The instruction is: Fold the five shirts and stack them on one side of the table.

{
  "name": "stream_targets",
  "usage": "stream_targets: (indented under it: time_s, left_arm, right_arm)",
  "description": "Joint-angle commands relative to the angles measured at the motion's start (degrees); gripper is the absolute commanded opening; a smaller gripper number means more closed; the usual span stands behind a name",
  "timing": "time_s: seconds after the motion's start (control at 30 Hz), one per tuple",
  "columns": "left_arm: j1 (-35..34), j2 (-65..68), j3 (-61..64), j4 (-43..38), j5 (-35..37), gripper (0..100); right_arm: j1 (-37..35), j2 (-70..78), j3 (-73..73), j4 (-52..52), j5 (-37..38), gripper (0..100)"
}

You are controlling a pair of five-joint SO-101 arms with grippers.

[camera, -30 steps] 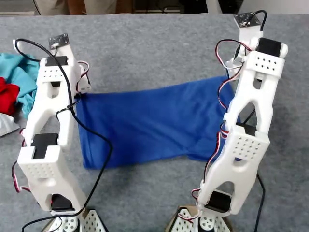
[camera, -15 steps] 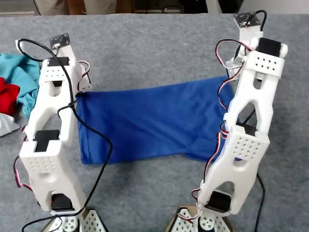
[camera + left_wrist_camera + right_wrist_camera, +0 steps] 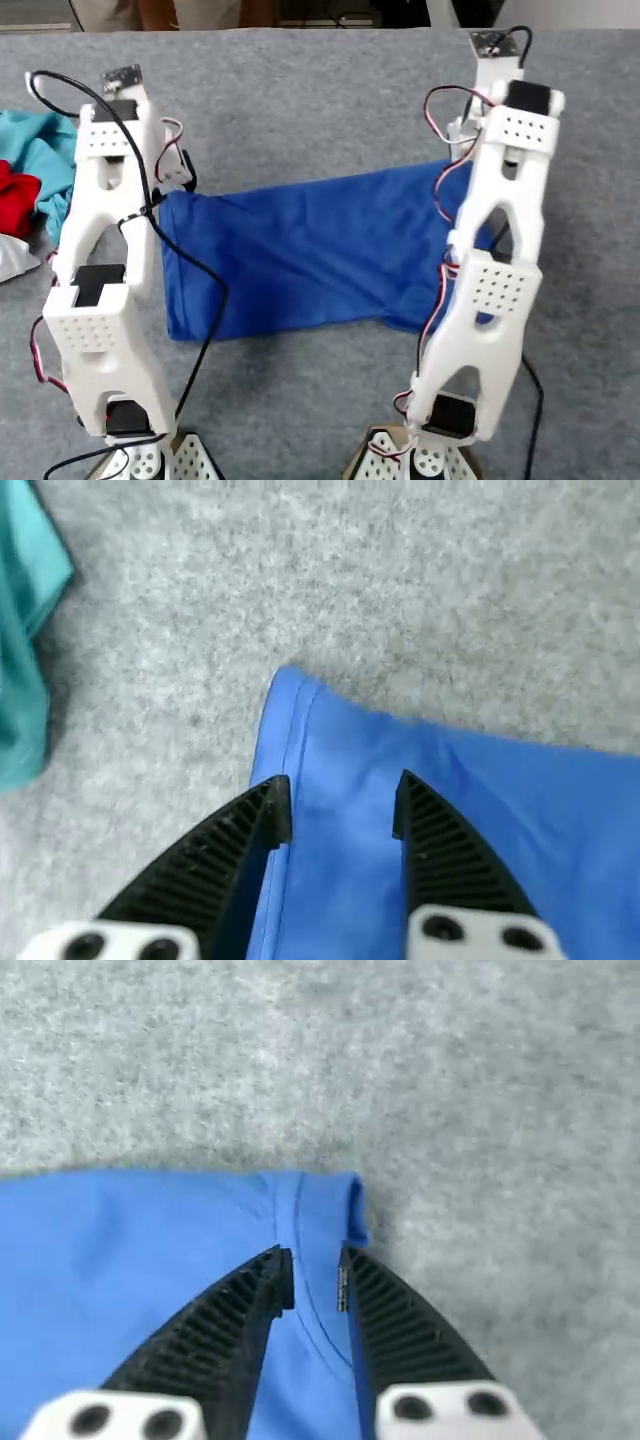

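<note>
Grippers first: the left gripper (image 3: 340,805) stands half open just over the blue shirt (image 3: 300,250). One fingertip is at the hem near a corner, the other over the cloth, and nothing is gripped. The right gripper (image 3: 315,1280) is open only a narrow slit, and the seam by the opposite corner runs flat through the gap. The blue shirt lies spread on the grey table (image 3: 300,100) between both arms. Teal cloth (image 3: 40,150) and red cloth (image 3: 15,190) lie heaped beside the left arm.

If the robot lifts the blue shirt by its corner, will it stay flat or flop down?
Probably flop: the blue shirt lies limp with soft wrinkles. It looks thin, so likely light. The fuzzy grey table cover might grip it.
</note>
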Motion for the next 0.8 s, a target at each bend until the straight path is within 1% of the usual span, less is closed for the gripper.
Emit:
stream_targets:
  time_s: [0.0, 0.07, 0.17, 0.33, 0.43, 0.53, 0.77]
  left_arm:
    - [-0.18, -0.75, -6.07, 5.71, -0.26, 18]
    - [-0.26, -0.66, -5.63, 6.77, -0.26, 18]
    - [-0.09, -0.66, -1.85, 6.59, -0.18, 18]
    - [1.67, 0.75, 8.26, -1.14, -0.18, 18]
    - [1.49, 3.38, 10.99, -5.36, -0.18, 18]
    - [0.18, 6.37, 9.32, -6.07, 0.09, 18]
    - [-2.46, 10.86, 0.88, -5.45, -0.18, 18]
  right_arm:
    - [-1.19, 2.77, -5.49, -0.97, -0.79, 9.4]
    - [-1.45, 5.58, -7.34, -1.14, -0.79, 9.4]
    - [-1.98, 10.33, -11.3, -1.76, -0.79, 9.2]
    - [-1.1, 18.59, -18.33, -4.22, -0.79, 9.1]
    - [0.13, 22.64, -22.64, -5.89, -0.62, 9.1]
    - [0.57, 25.27, -26.86, -5.98, -0.44, 9.1]
    - [1.19, 28.0, -34.77, -6.07, -0.35, 9.1]
